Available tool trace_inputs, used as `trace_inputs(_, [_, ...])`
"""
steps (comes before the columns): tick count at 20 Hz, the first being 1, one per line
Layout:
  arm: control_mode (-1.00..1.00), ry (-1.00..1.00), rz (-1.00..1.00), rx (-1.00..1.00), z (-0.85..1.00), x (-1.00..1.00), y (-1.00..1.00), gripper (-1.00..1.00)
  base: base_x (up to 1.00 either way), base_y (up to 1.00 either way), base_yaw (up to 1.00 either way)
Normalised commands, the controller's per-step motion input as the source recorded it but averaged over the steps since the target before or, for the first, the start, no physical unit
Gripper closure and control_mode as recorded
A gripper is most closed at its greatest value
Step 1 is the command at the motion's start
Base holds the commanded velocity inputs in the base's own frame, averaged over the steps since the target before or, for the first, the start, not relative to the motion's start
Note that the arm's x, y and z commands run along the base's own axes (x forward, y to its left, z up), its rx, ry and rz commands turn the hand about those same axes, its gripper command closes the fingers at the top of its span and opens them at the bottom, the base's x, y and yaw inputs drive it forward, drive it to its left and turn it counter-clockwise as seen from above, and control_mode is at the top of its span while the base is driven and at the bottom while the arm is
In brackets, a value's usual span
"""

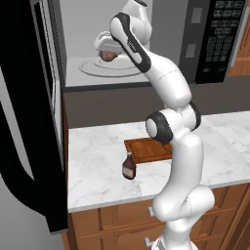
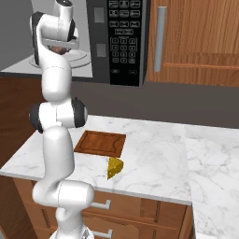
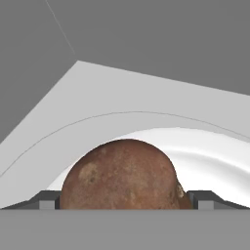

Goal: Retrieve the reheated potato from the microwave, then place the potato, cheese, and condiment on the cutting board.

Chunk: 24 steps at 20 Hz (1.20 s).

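Observation:
The brown potato (image 3: 119,176) lies on a white plate on the glass turntable (image 1: 95,68) inside the open microwave (image 1: 222,39). My gripper (image 3: 124,201) reaches into the cavity and stands open, one fingertip on each side of the potato and close to its skin. From the left base view the hand (image 1: 105,44) hangs over the potato (image 1: 108,56). Down on the counter, the condiment bottle (image 1: 129,167) stands upright just left of the cutting board (image 1: 146,149). The cheese wedge (image 2: 115,167) lies by the cutting board's (image 2: 100,142) near right corner.
The microwave door (image 1: 29,122) is swung wide open at the left and juts out past the marble counter's (image 1: 93,171) front edge. A wooden wall cabinet (image 2: 196,42) hangs right of the microwave (image 2: 123,42). Drawers sit under the counter.

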Motion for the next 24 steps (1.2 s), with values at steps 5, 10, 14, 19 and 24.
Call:
trace_inputs(5, [-1.0, -0.09, 0.05, 0.0, -0.06, -0.25, 0.0, 1.0, 0.0, 0.0, 0.0])
trace_inputs(10, [-1.0, -0.15, 0.0, 0.0, -0.04, -0.41, 0.0, 1.0, 0.0, 0.0, 0.0])
trace_inputs(14, [-1.0, -0.17, 0.0, 0.0, -0.08, -0.46, 0.0, 1.0, 0.0, 0.0, 0.0])
trace_inputs(19, [-1.0, -0.19, 0.0, 0.0, -0.31, -0.49, 0.0, 1.0, 0.0, 0.0, 0.0])
trace_inputs(24, [-1.0, -0.22, 0.0, 0.0, -0.44, -0.44, -0.01, 1.0, 0.0, 0.0, 0.0])
